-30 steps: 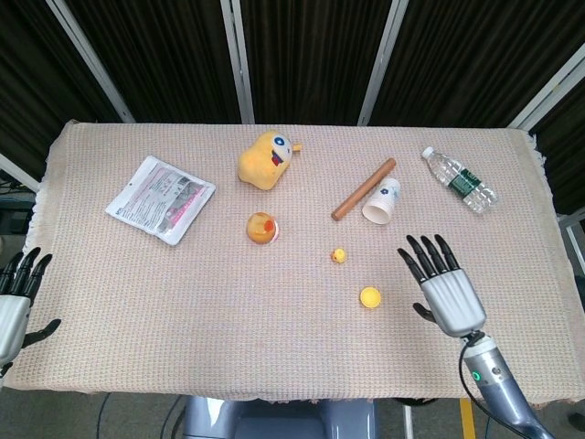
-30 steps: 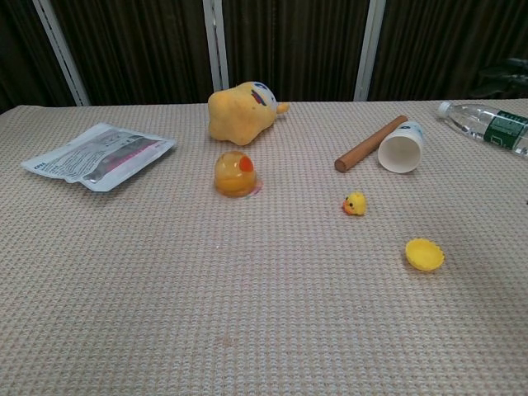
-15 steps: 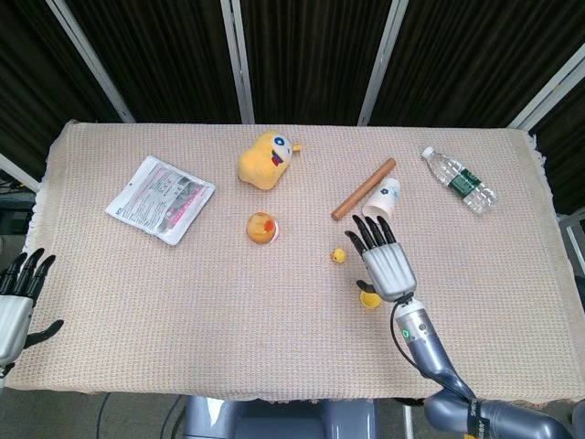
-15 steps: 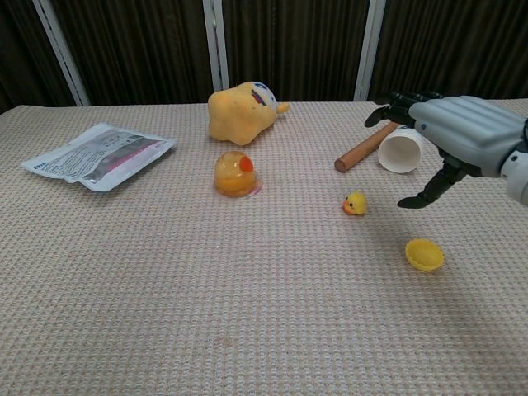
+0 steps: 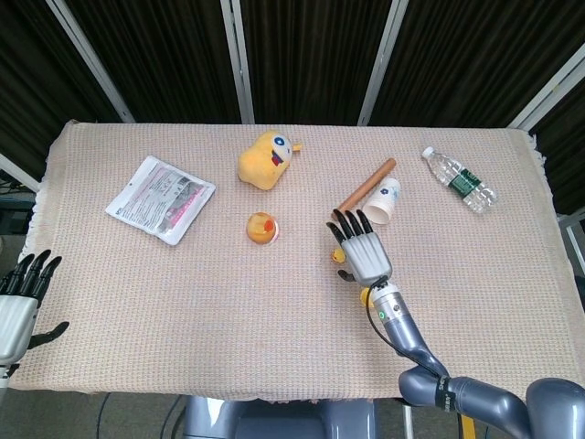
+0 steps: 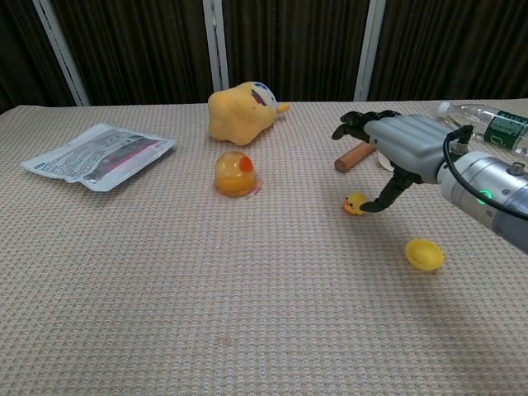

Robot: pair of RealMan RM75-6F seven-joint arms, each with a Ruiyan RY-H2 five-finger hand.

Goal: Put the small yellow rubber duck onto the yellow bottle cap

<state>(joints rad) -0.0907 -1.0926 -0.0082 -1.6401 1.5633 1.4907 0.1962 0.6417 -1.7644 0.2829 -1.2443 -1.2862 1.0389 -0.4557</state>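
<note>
**Right robot hand poised over the small duck; cap lying apart**

The right robot hand (image 6: pixel 400 148) hangs palm-down above the small yellow rubber duck (image 6: pixel 355 203), fingers spread and extended forward, holding nothing. In the chest view its thumb curves down so that the tip lies just beside the duck's right flank; whether it touches cannot be told. In the head view the duck shows mostly uncovered at the same hand's left edge, between fingers and thumb.

The duck stands on the woven worktop (image 5: pixel 183 302), upright. The yellow bottle cap (image 6: pixel 424 254) lies open side up on the worktop, nearer the robot and to the right of the duck, apart from it; in the head view it is partly hidden by the wrist of the right arm.

The left robot hand (image 5: pixel 18 306) shows only in the head view, at the left near edge of the worktop, fingers straight and apart, holding nothing.

Other items: a yellow plush toy (image 6: pixel 239 111) at the far middle; a clear orange dome (image 6: pixel 234 174) in front of it; a flat printed pouch (image 6: pixel 99 155) to the left; a wooden rod (image 5: pixel 366 187) and a white paper cup (image 5: pixel 384 201) lying beside each other behind the right hand; a water bottle (image 5: pixel 459 180) lying at the far right.
</note>
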